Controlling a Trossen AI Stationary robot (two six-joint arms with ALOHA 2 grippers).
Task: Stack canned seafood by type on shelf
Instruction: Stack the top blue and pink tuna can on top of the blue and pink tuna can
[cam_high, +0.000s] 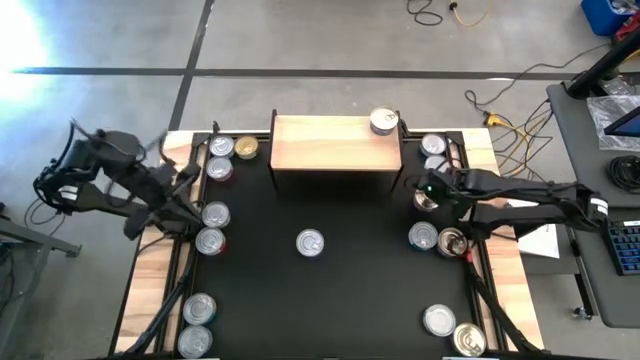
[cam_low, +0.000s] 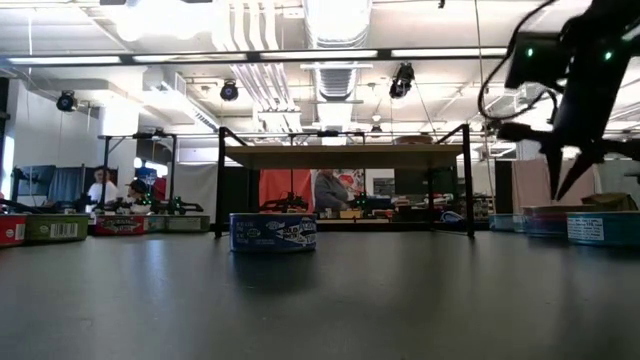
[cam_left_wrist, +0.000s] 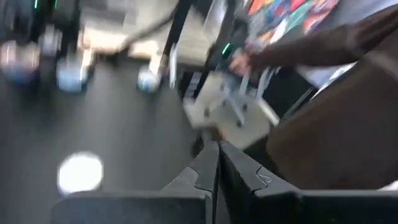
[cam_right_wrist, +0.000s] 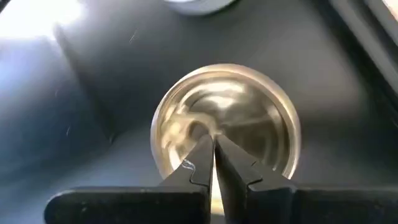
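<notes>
One tin (cam_high: 383, 122) sits on the shelf (cam_high: 335, 143); I count roughly thirteen more on the mat (cam_high: 330, 290). My right gripper (cam_right_wrist: 213, 152) hovers pinched together over a gold tin (cam_right_wrist: 227, 118); my left gripper (cam_left_wrist: 217, 163), likewise closed, is moving at the mat's left edge.

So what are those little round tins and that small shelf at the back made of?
The tins look like metal: the gold-topped tin under the right gripper has a shiny, mirror-like lid, and the centre tin wears what seems a printed blue label. The shelf has a pale, matte top, probably wood or a wood-look board, on thin black legs that look like painted metal.
</notes>
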